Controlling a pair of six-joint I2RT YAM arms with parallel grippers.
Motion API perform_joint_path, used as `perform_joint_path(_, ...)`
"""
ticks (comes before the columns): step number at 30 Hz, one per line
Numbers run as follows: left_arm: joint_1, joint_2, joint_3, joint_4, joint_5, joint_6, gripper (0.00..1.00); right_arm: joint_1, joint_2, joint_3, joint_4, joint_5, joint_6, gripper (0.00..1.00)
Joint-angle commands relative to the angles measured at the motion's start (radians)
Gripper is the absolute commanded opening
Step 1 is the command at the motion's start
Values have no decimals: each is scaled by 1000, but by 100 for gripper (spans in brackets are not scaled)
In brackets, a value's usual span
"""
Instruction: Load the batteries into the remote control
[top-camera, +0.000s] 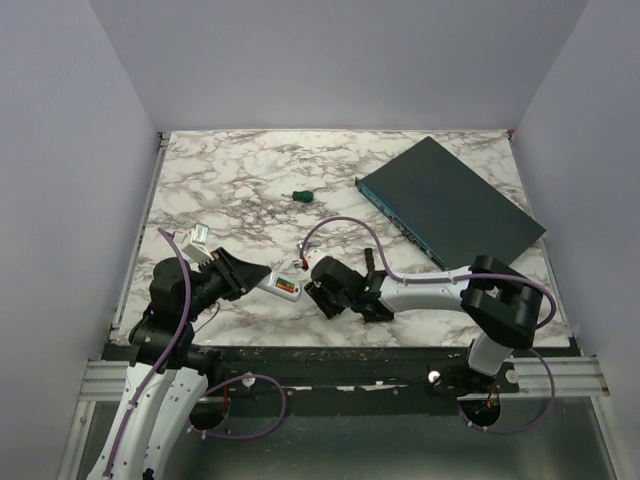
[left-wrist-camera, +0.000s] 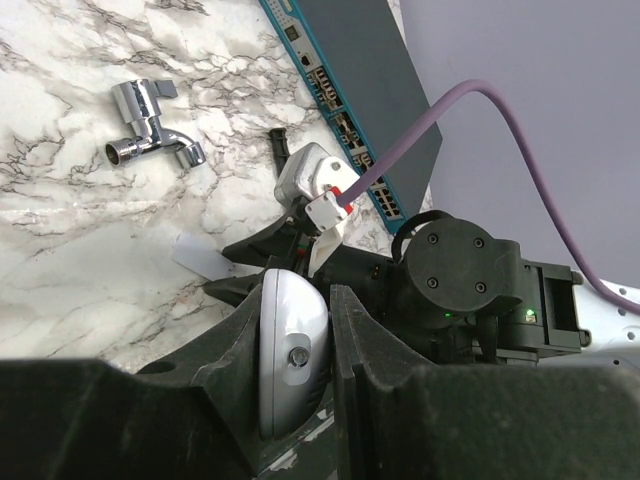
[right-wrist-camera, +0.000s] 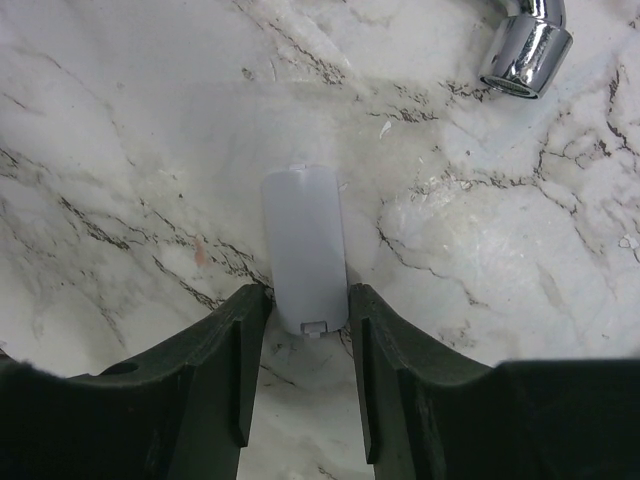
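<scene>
My left gripper (top-camera: 255, 277) is shut on one end of the white remote control (top-camera: 277, 286), holding it well above the table. From the left wrist view its rounded end (left-wrist-camera: 292, 350) is clamped between the fingers. An orange-red battery (top-camera: 288, 290) shows in the remote's upward face beside a green patch. My right gripper (right-wrist-camera: 308, 300) is low on the marble, open, with its fingers closely flanking the near end of a flat white battery cover (right-wrist-camera: 305, 245) that lies on the table. From above, this gripper (top-camera: 318, 292) sits just right of the remote.
A silver bent tap piece (left-wrist-camera: 150, 125) lies beyond the right gripper, its spout (right-wrist-camera: 525, 45) at the top right of the right wrist view. A green-handled screwdriver (top-camera: 300, 195) lies mid-table. A large dark teal box (top-camera: 450, 205) fills the back right.
</scene>
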Motion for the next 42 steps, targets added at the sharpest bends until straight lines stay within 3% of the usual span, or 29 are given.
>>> perform_joint_path(1,8,-8,-5,43,29,-12,0,20,29,-10,-156,5,25,44)
perform_joint_path(14,12,-8,-2,44,35,-11,0,22,-18,-44,-112,23,58,35)
perform_joint_path(27,15,-8,-31,80,51,-29,0,21,-327,-115,-126,57,112,35)
perform_joint_path(34,17,7,-59,148,103,-61,0,20,-509,-103,-205,53,-2,33)
perform_joint_path(42,17,9,-145,271,166,-164,0,20,-594,-9,-361,-6,-149,32)
